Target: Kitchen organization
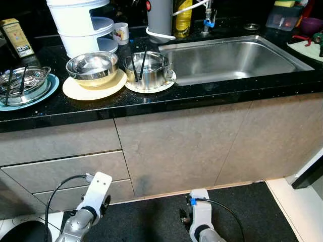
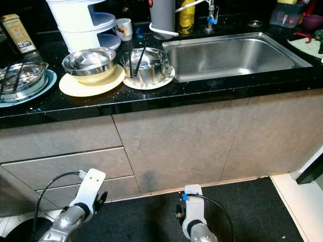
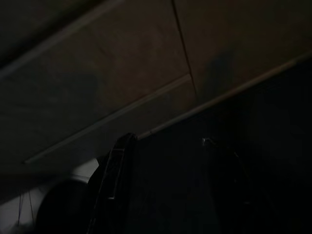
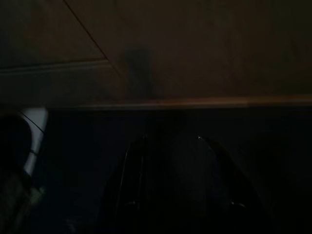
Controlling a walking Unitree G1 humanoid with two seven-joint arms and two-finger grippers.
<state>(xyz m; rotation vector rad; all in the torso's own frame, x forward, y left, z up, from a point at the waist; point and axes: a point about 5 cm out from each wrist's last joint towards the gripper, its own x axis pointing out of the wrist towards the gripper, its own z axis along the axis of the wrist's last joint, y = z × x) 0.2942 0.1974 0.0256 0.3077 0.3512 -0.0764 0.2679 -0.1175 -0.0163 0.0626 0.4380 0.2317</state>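
A: Black speckled table (image 1: 151,103) running the whole width, steel sink (image 1: 232,58) set into it on the right. Beige cabinet fronts (image 1: 176,146) below, drawers on the left, dark mat (image 1: 242,212) on the floor.

B: Dishes all left of the sink. Steel bowl (image 1: 93,68) on a cream plate (image 1: 83,91), steel pot (image 1: 149,69) on a white plate just beside it, two dark sticks leaning in the pot. Another steel pot (image 1: 22,83) on a blue plate at the far left, partly cut off by the edge.

A: Behind those: stacked white tubs (image 1: 81,25), small mug (image 1: 120,33), grey cylinder (image 1: 160,17), yellow bottle (image 1: 182,17), tap (image 1: 208,17) only partly in frame. Yellowish box (image 1: 16,36) at back left.

B: Clutter at the far right too: plastic container (image 1: 283,17), purple bowl (image 1: 312,24), cloth (image 1: 308,48). Too small to read much.

A: Both arms hanging low in front of the cabinets, well away from the dishes. Left tool (image 3: 161,185) in near darkness, cannot tell if clenched or released.

B: Right tool (image 4: 168,170) a bit clearer: two fingers (image 4: 129,175) spread apart over the dark mat, grasping nothing.
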